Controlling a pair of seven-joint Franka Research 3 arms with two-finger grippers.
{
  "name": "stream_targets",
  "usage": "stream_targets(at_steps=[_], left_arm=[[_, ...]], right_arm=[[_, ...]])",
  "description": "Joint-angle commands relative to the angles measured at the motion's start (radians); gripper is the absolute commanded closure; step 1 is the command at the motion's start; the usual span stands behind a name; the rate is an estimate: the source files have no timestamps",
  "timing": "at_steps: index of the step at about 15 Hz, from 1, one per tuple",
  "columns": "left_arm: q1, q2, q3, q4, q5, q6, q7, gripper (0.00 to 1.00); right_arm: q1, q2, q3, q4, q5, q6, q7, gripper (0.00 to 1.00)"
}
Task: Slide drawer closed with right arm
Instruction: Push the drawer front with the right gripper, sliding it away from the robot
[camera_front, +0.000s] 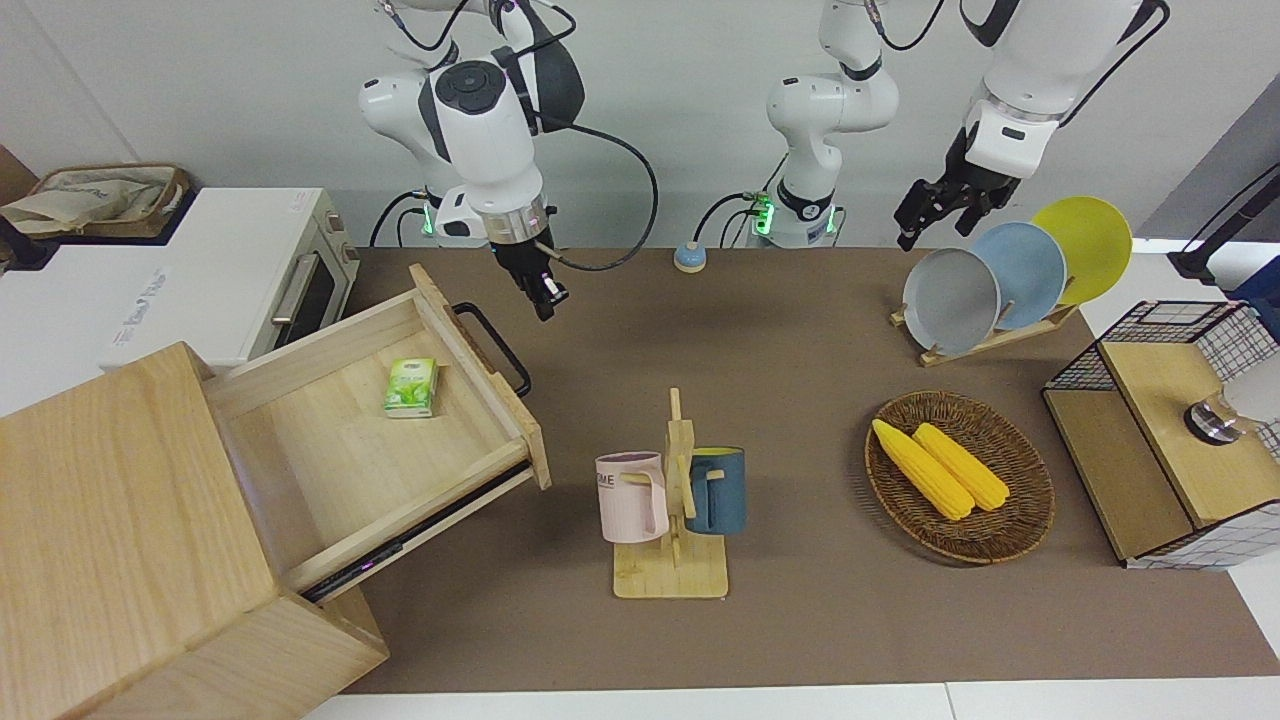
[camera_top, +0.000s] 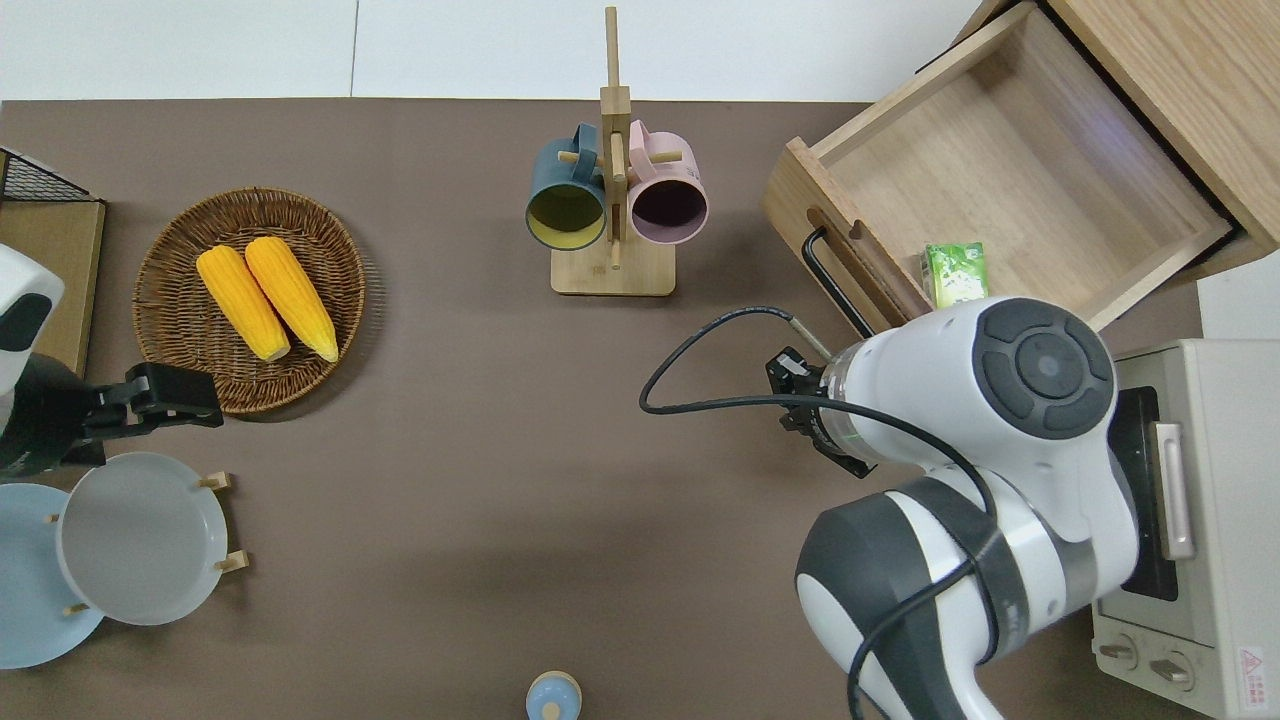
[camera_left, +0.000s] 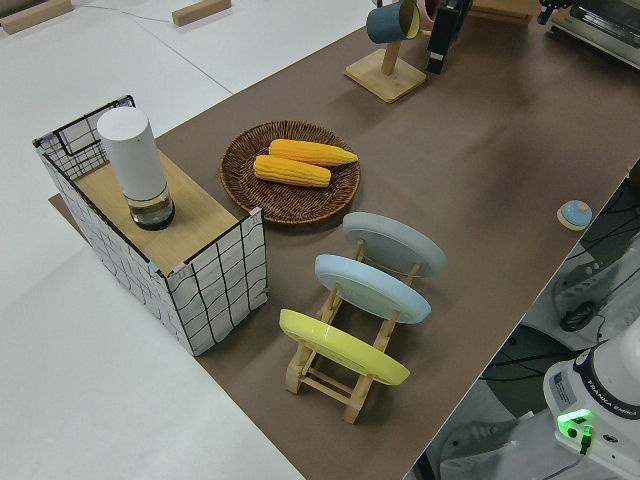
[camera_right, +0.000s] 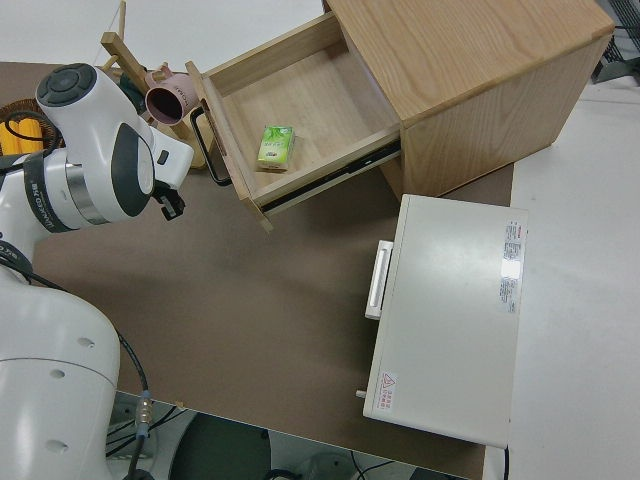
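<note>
The drawer (camera_front: 350, 440) of the big light-wood cabinet (camera_front: 110, 520) stands pulled far out. Its black bar handle (camera_front: 493, 347) faces the table's middle. The drawer also shows in the overhead view (camera_top: 1020, 180) and the right side view (camera_right: 310, 110). A green packet (camera_front: 411, 387) lies inside it. My right gripper (camera_front: 543, 297) points down over the brown mat, close beside the handle's (camera_top: 835, 290) end, apart from it. In the overhead view the gripper (camera_top: 790, 375) is partly hidden by its own arm. The left arm is parked.
A white toaster oven (camera_front: 220, 270) stands beside the cabinet, nearer to the robots. A mug rack (camera_front: 672, 500) with two mugs stands mid-table, facing the drawer front. A basket (camera_front: 958, 475) of corn, a plate rack (camera_front: 1000, 275) and a mesh box (camera_front: 1160, 430) are toward the left arm's end.
</note>
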Motion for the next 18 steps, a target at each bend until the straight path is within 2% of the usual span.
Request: stream_targets(at_steps=[1,7,10,14,18], left_arm=[[-0.001,-0.008,0.004,0.004,-0.001,-0.017,0.009,0.01],[-0.001,-0.008,0.004,0.004,-0.001,-0.017,0.009,0.01],[-0.001,-0.008,0.004,0.004,-0.001,-0.017,0.009,0.01],[-0.001,-0.008,0.004,0.004,-0.001,-0.017,0.009,0.01],[-0.001,-0.008,0.004,0.004,-0.001,-0.016,0.009,0.01]], right_arm=[[0.039,0.086,-0.047,0.083,-0.038,0.009,0.043,1.000],[0.015,0.124,-0.052,0.106,-0.103,0.011,0.041,1.000],[-0.008,0.143,-0.049,0.142,-0.136,0.011,0.037,1.000],[-0.044,0.154,-0.041,0.161,-0.175,0.012,0.024,1.000],[-0.102,0.177,-0.027,0.207,-0.187,0.009,-0.035,1.000]])
